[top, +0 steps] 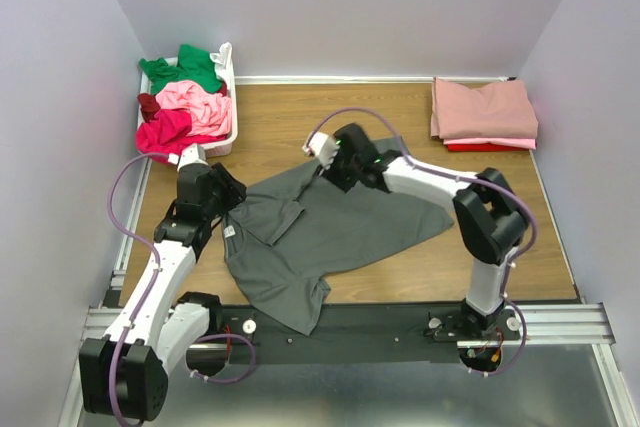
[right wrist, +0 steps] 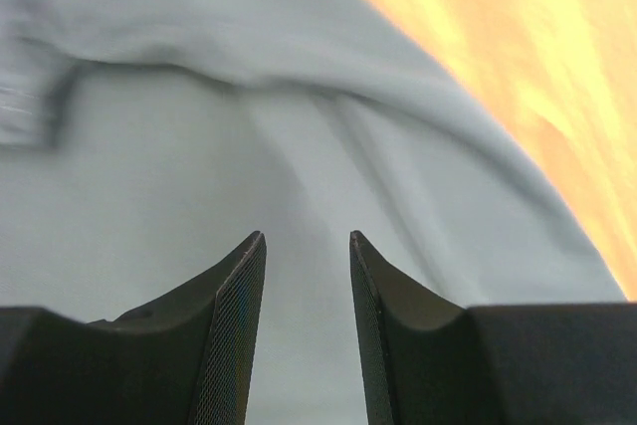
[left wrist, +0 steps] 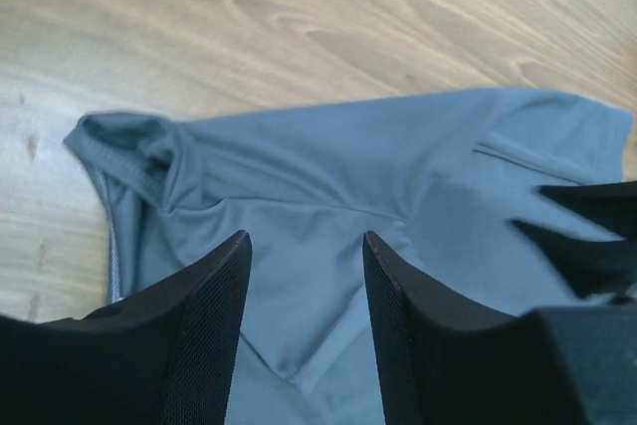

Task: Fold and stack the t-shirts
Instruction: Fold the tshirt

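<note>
Brown wooden desk point(top: 400, 127) fills the room. Left end effector point(left wrist: 304, 241) and right end effector point(right wrist: 307, 236) have their fingers spread, holding nothing. Under both lies the soft dark grey cloth t-shirt point(top: 330, 227), rumpled.

Tabletop point(top: 280, 112): light brown wood with visible grain, rectangular, filling the middle of the overhead view.
Back wall point(top: 340, 7): plain, pale lavender-white, rising from the far edge.
Left wall point(top: 50, 97): same pale colour, close along the left edge.
Right wall point(top: 600, 67): same pale colour, along the right edge.
Trim point(top: 340, 79): thin white strip where the far edge meets the back wall.
Rail point(top: 560, 322): silver metal bar along the near edge.
Floor point(top: 400, 397): dull grey surface below the near edge.
Light: soft and even, with faint shadows.
</note>
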Tool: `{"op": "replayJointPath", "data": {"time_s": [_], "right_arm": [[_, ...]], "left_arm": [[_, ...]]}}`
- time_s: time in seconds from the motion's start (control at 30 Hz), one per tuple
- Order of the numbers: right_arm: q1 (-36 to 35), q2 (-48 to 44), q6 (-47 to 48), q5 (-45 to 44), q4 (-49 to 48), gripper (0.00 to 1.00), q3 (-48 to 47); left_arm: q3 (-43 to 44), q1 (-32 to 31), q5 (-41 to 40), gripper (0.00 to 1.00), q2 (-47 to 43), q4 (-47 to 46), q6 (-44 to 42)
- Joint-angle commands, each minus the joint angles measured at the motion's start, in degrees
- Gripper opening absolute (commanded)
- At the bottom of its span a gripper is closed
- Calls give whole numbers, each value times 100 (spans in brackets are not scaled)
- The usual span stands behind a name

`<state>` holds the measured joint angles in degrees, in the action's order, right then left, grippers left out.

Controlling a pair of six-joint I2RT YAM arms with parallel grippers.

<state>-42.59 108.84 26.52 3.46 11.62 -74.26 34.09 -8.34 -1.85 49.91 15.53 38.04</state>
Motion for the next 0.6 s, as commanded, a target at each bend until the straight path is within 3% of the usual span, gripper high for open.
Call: {"op": "replayJointPath", "data": {"time_s": [0.0,0.2,0.37,0.57], "right_arm": [[872,-564,-551,944,-63,47,209],[1578,-802,-798,1771,-63,47,359],[1701,-838,-877,2009,-72,47,368],[1798,-838,-912,2114,-72,47,395]], "left_arm": [[-375,463,369,57,168,-646,423],[-921,1553,563,52,352,-1455,871],[-1061,1906,299,51,493,-1666,995],[-1080,2196,536,50,1150,-1904,811]]}}
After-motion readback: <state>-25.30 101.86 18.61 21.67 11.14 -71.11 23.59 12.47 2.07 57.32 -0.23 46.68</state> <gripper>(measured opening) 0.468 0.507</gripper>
